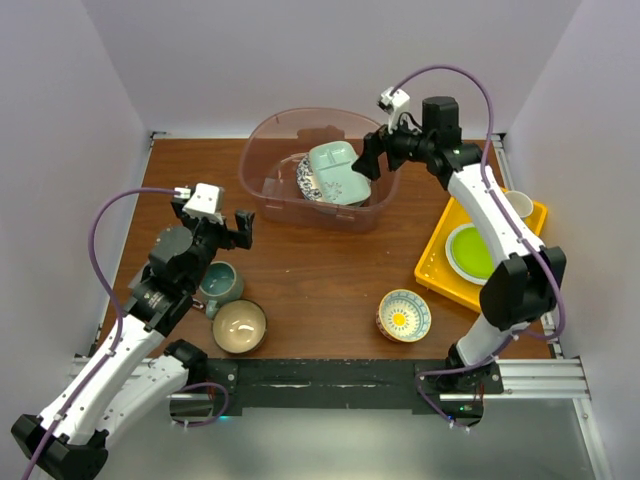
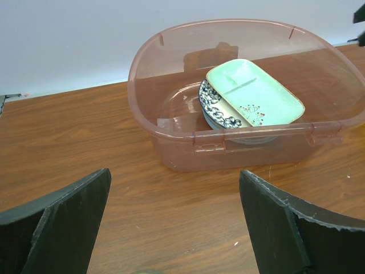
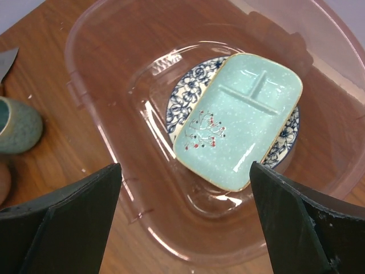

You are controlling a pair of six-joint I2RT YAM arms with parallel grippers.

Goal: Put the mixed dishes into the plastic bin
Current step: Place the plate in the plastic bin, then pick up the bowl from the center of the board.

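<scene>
The pinkish plastic bin [image 1: 262,150] stands at the back centre. Inside it the mint square dish [image 1: 336,170] lies on the blue-patterned plate [image 1: 306,180]; both also show in the left wrist view [image 2: 254,94] and the right wrist view [image 3: 242,117]. My right gripper [image 1: 372,160] is open and empty above the bin's right side. My left gripper [image 1: 215,228] is open and empty, above the table left of the bin. A teal mug [image 1: 218,284], a tan bowl [image 1: 239,326] and a small patterned bowl [image 1: 404,315] sit on the table in front.
A yellow tray [image 1: 437,268] at the right holds a lime-green plate [image 1: 472,252] and a white cup [image 1: 518,204]. White walls enclose the table on three sides. The teal mug also shows at the left edge of the right wrist view [image 3: 17,125].
</scene>
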